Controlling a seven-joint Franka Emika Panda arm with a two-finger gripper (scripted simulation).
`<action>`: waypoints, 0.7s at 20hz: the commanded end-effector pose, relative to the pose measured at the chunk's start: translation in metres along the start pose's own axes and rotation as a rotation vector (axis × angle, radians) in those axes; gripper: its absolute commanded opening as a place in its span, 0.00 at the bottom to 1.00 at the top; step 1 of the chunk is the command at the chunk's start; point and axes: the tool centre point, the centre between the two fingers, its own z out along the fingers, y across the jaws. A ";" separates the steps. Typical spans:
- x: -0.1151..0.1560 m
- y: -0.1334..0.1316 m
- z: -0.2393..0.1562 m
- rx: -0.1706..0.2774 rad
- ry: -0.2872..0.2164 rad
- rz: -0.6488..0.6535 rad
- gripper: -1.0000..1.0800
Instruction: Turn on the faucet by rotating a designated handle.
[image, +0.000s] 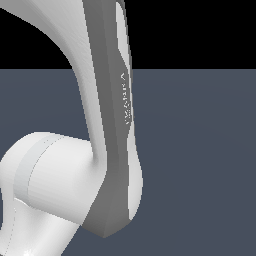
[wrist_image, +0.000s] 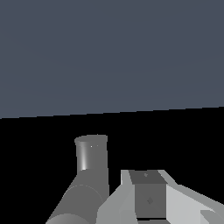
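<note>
Faucet's grey matte-metal cylindrical tube (wrist_image: 89, 175) sits just beside the pale gripper (wrist_image: 148, 199) — grip state unreadable, thin handle unseen — so a blind push risks glancing off.

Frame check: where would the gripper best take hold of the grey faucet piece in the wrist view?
Probably on the short straight cylinder of the faucet, fingers across its round wall just short of the flat end. Come from the side where the gripper sits beside it. No lever handle shows in either view.
</note>
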 end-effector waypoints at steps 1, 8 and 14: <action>0.003 -0.002 0.003 -0.020 -0.004 -0.022 0.00; 0.007 -0.005 0.008 -0.046 -0.009 -0.052 0.00; 0.007 -0.005 0.009 -0.046 -0.009 -0.052 0.00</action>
